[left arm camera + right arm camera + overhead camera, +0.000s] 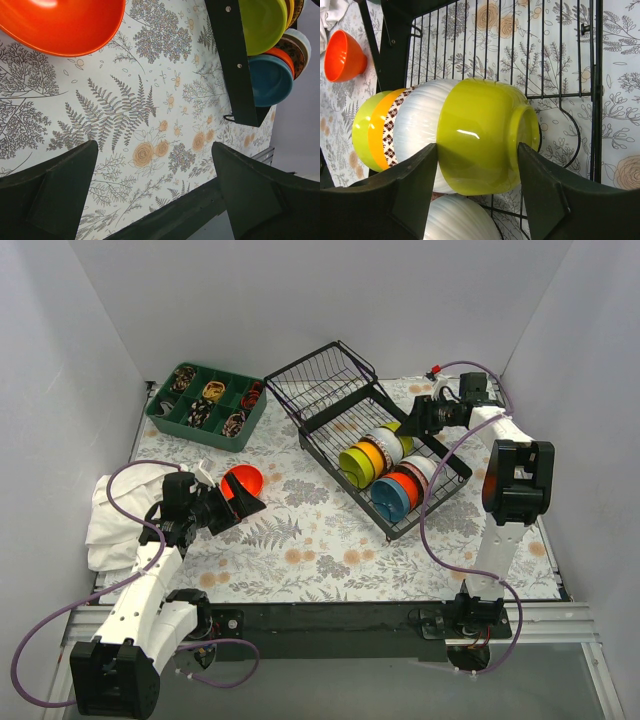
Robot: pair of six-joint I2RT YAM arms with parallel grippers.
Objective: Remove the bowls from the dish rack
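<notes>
The black wire dish rack (330, 390) lies at the back middle and holds two rows of bowls on edge. My right gripper (414, 424) reaches into its far end. In the right wrist view its fingers (420, 170) press both sides of an olive-green bowl (485, 130), the end bowl of a row of white (420, 120), patterned, orange and lime bowls. My left gripper (236, 502) is open and empty low over the cloth-covered table, just by a red-orange bowl (243, 480) that stands outside the rack. The red-orange bowl also shows in the left wrist view (60, 25).
A green compartment tray (205, 405) with small items sits at the back left. A crumpled white cloth (110, 515) lies at the left edge. The rack's front row holds blue (390, 500), orange and white bowls. White walls close in three sides.
</notes>
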